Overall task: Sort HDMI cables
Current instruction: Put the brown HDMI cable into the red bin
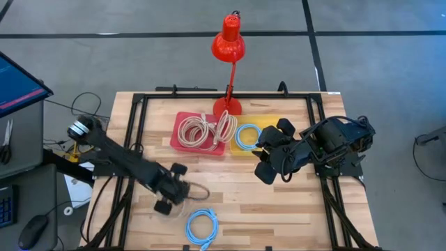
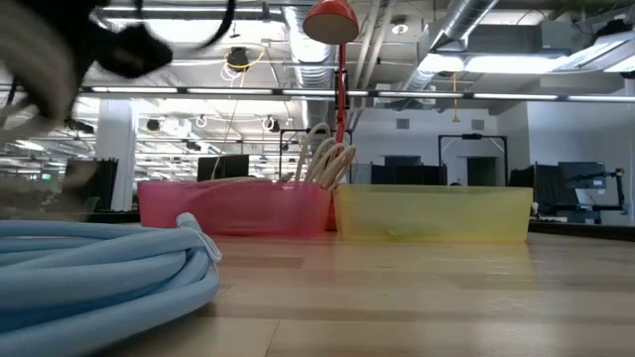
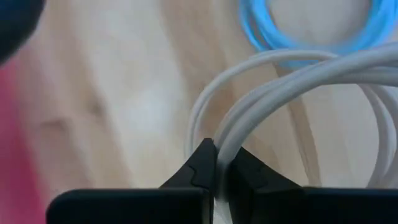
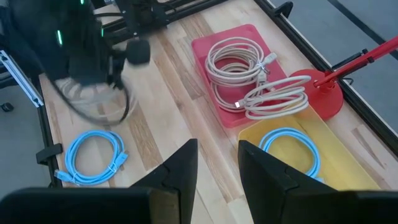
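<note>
My left gripper (image 1: 172, 194) is near the table's front left, shut on a beige cable coil (image 1: 196, 191). It also shows, blurred, in the right wrist view (image 4: 93, 102). A light blue coil (image 1: 202, 226) lies flat on the table near the front edge. A red tray (image 1: 182, 143) holds several beige coils (image 1: 208, 130), one leaning on its rim. A yellow tray (image 1: 268, 124) holds a light blue coil (image 1: 246, 136). My right gripper (image 4: 217, 165) is open and empty above the table beside the yellow tray. My left gripper pinches a few strands of the beige coil (image 3: 225, 146) between its two fingertips. The fingers come from above, slanting down, and lie across the strands. The rest of the loop (image 3: 292, 74) hangs away from the fingers. I cannot tell whether it is clear of the table.
A red desk lamp (image 1: 228, 42) stands on its base (image 1: 227, 106) at the table's far edge, behind the trays. Black frame rails (image 1: 139, 125) run along the table's left and right sides. Bare wood lies between the trays and the front edge.
</note>
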Tool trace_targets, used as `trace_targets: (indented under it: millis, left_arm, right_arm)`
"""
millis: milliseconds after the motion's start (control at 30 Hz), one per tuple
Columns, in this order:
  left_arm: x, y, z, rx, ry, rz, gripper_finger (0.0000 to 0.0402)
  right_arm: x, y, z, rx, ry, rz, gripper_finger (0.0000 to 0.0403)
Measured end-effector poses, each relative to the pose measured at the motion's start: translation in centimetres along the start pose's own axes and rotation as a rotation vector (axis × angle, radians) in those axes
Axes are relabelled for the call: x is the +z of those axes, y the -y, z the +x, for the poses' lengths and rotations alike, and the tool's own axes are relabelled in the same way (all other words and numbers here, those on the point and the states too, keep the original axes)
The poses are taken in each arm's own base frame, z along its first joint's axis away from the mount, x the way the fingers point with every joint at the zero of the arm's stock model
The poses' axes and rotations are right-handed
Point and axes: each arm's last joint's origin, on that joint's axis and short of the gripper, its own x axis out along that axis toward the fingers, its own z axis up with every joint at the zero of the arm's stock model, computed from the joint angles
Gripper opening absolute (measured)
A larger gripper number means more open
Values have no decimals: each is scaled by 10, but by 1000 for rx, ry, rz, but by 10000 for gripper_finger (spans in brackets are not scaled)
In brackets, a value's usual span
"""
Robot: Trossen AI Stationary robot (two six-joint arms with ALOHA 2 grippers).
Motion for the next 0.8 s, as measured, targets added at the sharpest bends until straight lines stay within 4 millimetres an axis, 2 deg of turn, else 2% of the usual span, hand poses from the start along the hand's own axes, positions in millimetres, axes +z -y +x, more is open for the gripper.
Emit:
trace_targets:
  millis: [133,267,467,633,800]
  left_arm:
    - [-11,-24,-48,131,201,-152,14]
    - [-32,-51,-92,324,400,-302,14]
    - [-62,-88,-141,607,637,-530,14]
    - [-69,-115,-159,749,729,-617,14]
    - [-67,-144,-155,812,705,-684,14]
  right_arm:
    - [0,0,0,0,0,0,107]
    - [0,0,0,-2,2,0,107]
    - [2,2,1,-10,4,6,107]
    - [4,5,4,-24,7,19,107]
    - [7,9,7,-38,7,31,107]
